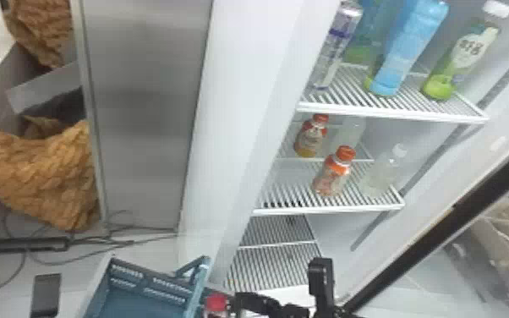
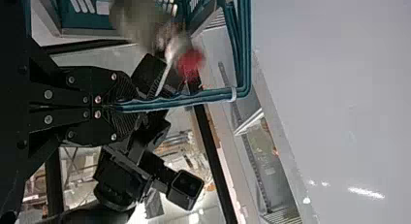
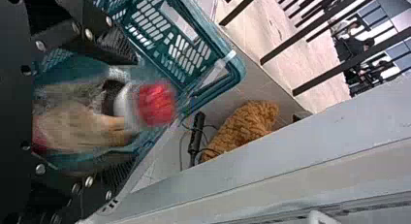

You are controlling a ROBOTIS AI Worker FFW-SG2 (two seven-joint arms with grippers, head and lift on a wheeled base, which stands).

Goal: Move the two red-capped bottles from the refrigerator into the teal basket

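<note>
Right gripper (image 1: 234,299) at the teal basket (image 1: 152,283); we see its fingers wide in its wrist view, a red-capped bottle (image 1: 217,303) between them. Bottle blurred, close by the basket's rim; we cannot tell whether it touches either finger. Left gripper (image 2: 128,107) closed on the basket's handle (image 2: 194,97). In the refrigerator (image 1: 241,105) we note two orange-capped bottles (image 1: 329,173) (image 1: 310,135) on the middle shelves, a clear bottle (image 1: 382,173) beside the nearer one. Above them, a green-bottomed bottle with a white cap (image 1: 463,55) and a blue bottle (image 1: 410,46).
</note>
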